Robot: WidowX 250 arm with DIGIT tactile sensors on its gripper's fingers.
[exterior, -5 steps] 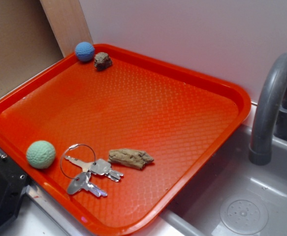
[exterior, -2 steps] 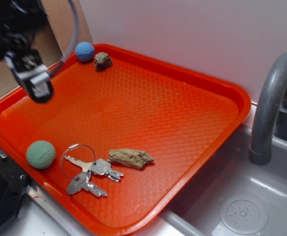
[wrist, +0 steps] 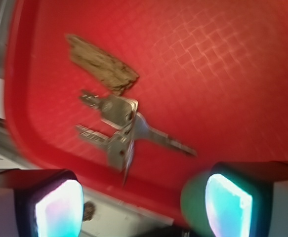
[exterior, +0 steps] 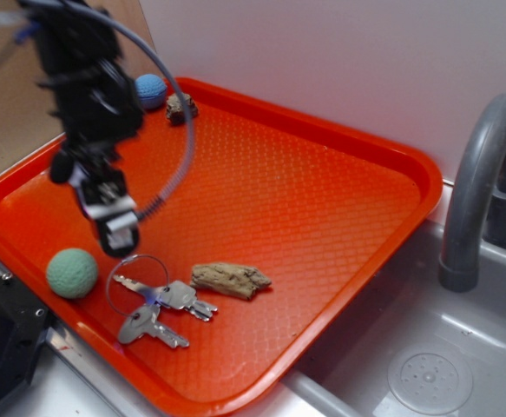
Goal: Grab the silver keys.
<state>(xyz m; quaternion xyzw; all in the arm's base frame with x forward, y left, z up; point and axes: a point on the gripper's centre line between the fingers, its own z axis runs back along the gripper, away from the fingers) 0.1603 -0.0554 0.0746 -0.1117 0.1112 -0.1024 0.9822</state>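
Note:
The silver keys (exterior: 159, 308) lie on their wire ring near the front edge of the orange tray (exterior: 305, 200), left of a brown driftwood piece (exterior: 230, 279). My gripper (exterior: 115, 232) hangs above the tray, just up and left of the key ring and apart from it. In the wrist view the keys (wrist: 119, 129) lie ahead of my two fingertips (wrist: 57, 207), which stand wide apart with nothing between them. The gripper is open and empty.
A green ball (exterior: 71, 272) sits left of the keys and shows blurred behind the right fingertip (wrist: 195, 200). A blue ball (exterior: 149, 90) and a small brown rock (exterior: 180, 107) lie at the tray's far corner. A grey faucet (exterior: 483, 182) and sink (exterior: 426, 365) are on the right.
The arm came into view from the upper left and moved down and right across the tray, ending close above the key ring. The keys and other objects have not moved.

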